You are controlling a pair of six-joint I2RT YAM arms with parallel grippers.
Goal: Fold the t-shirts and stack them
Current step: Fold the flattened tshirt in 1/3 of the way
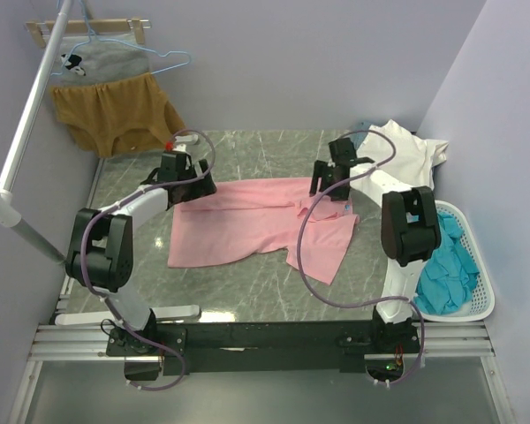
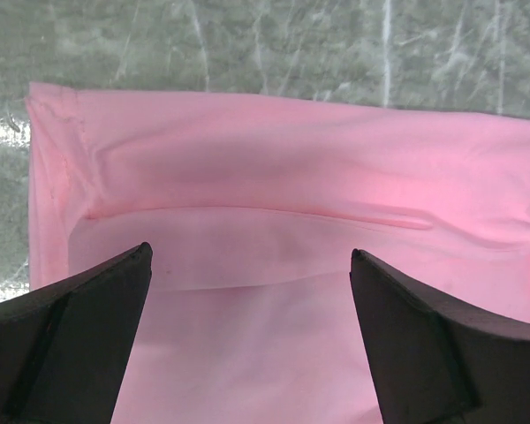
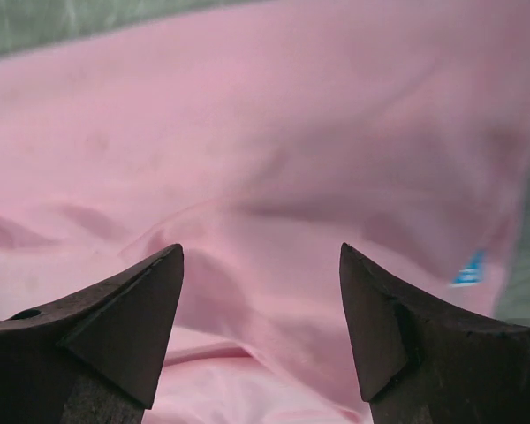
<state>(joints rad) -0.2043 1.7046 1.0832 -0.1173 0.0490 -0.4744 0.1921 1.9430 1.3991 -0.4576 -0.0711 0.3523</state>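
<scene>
A light pink t-shirt [image 1: 247,225] lies partly folded in the middle of the marble table. My left gripper [image 1: 187,188] is open just above its far left edge; the left wrist view shows pink cloth [image 2: 274,194] between the spread fingers [image 2: 88,327]. My right gripper [image 1: 329,188] is open above the shirt's far right part; pink cloth [image 3: 274,177] shows between its fingers, with a small blue tag [image 3: 468,269] to the right of them. A cream-white t-shirt [image 1: 406,155] lies at the far right. Teal t-shirts [image 1: 446,261] fill a basket.
A white basket [image 1: 477,309] stands at the right edge. A mustard-brown garment [image 1: 115,110] and a grey garment [image 1: 102,57] hang on hangers at the back left wall. A white pole [image 1: 26,132] slants along the left side.
</scene>
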